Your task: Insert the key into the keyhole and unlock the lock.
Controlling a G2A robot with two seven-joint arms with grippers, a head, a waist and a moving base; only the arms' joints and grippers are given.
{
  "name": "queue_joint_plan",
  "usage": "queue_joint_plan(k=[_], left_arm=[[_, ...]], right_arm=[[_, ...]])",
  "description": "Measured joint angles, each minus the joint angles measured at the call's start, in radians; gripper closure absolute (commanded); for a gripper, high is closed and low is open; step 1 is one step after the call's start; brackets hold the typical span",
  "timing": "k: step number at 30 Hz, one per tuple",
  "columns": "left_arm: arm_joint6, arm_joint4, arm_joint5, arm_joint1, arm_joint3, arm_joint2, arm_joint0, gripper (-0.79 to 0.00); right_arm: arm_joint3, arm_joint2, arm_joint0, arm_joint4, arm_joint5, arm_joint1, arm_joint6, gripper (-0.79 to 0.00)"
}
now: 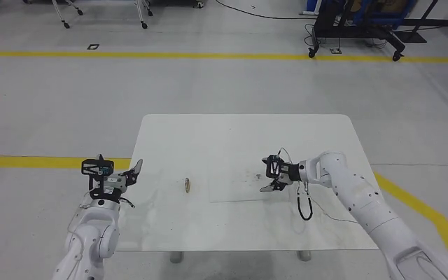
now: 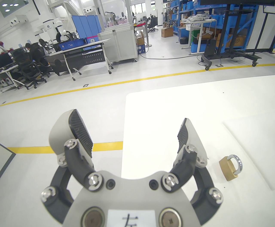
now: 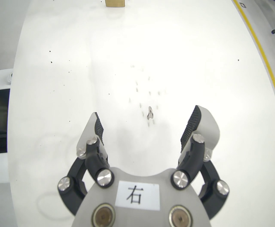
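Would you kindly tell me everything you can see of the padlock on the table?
The padlock is small, with a brass-coloured block body and a silvery curved shackle that looks closed. It stands upright on the white table, roughly midway between the two arms and somewhat nearer the left gripper, which is open and clear of it. Nothing but the tabletop touches it. Its keyhole cannot be made out.

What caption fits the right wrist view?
Open right gripper facing the small key on the white table, padlock beyond.
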Motion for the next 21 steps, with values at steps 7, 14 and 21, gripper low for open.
queue_joint_plan(k=[7,14,21], left_arm=[[0.000,0.000,0.000,0.000,0.000,0.000,0.000,-0.785],[0.000,0.000,0.000,0.000,0.000,0.000,0.000,-0.785],[0.000,0.000,0.000,0.000,0.000,0.000,0.000,-0.785]], right_arm=[[0.070,-0.123,0.085,0.078,0.000,0.001,0.019,-0.326],[0.130,-0.197,0.143,0.135,0.000,-0.012,0.049,-0.305],[0.159,-0.241,0.172,0.155,0.000,-0.025,0.051,-0.259]])
